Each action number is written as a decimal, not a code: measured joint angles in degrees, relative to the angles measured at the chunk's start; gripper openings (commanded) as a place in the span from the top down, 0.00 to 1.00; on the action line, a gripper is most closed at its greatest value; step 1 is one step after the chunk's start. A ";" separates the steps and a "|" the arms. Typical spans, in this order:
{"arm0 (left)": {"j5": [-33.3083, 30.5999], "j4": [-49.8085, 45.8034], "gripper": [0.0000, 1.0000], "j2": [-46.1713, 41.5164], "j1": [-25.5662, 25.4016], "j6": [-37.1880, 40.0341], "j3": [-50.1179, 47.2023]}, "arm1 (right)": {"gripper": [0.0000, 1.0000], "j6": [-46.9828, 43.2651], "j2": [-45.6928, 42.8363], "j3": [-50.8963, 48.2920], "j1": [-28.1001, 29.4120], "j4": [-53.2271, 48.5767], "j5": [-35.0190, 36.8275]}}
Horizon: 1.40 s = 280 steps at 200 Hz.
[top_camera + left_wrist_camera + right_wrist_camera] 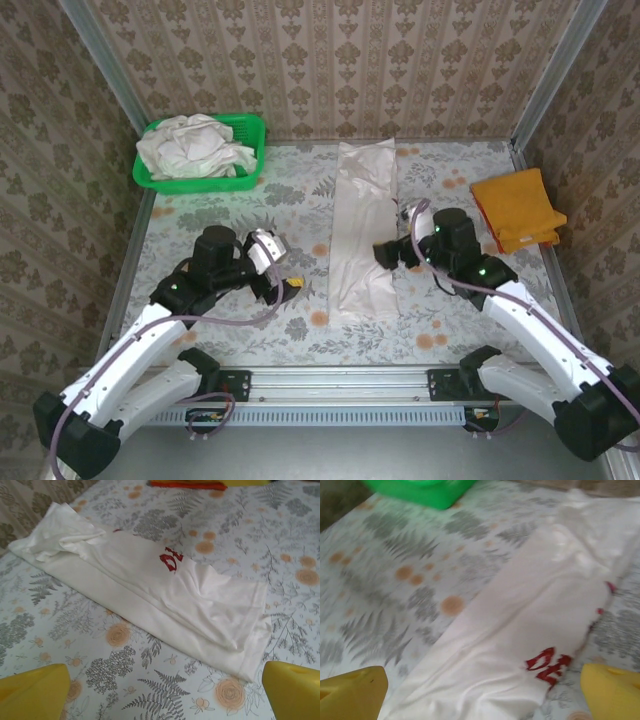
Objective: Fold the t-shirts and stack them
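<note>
The middle t-shirt (362, 230) lies along the centre of the table (230, 210), running from the back wall toward the near edge; the basket (250, 122) sits in the back-left corner, with a heap of t-shirts (195, 145) in it; 1 folded t-shirt (518, 205) lies at the right side, well apart from the middle one; the left gripper (288, 288) is left of the middle t-shirt's near end, apart from it; the right gripper (385, 255) is at its right edge.
</note>
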 measured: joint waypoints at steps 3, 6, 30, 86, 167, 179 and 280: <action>0.09 -0.04 0.00 0.28 0.00 0.37 -0.11 | 0.00 -1.09 -0.22 -0.09 1.01 -0.70 0.00; 0.20 -0.15 0.00 0.55 0.00 0.70 -0.17 | 0.00 -2.05 -0.37 -0.15 2.10 -1.20 0.00; 1.14 -1.07 0.00 2.19 0.00 3.39 -0.26 | 0.01 -10.19 -0.98 -2.27 10.51 -5.68 0.02; 2.58 -2.84 0.00 0.70 -0.37 8.07 -3.10 | 0.28 -20.85 9.66 -4.02 23.65 -9.88 4.98; 3.02 -2.40 0.00 0.50 -0.37 8.70 -5.79 | 0.39 -25.68 24.30 -4.20 24.83 -7.17 8.22; 3.02 -2.14 0.00 0.48 -0.37 8.70 -6.12 | 0.45 -26.45 26.18 -4.04 24.92 -6.71 8.35; 2.99 -2.03 0.00 0.50 -0.31 9.14 -6.75 | 1.00 -30.40 32.04 -0.59 27.28 -8.39 10.38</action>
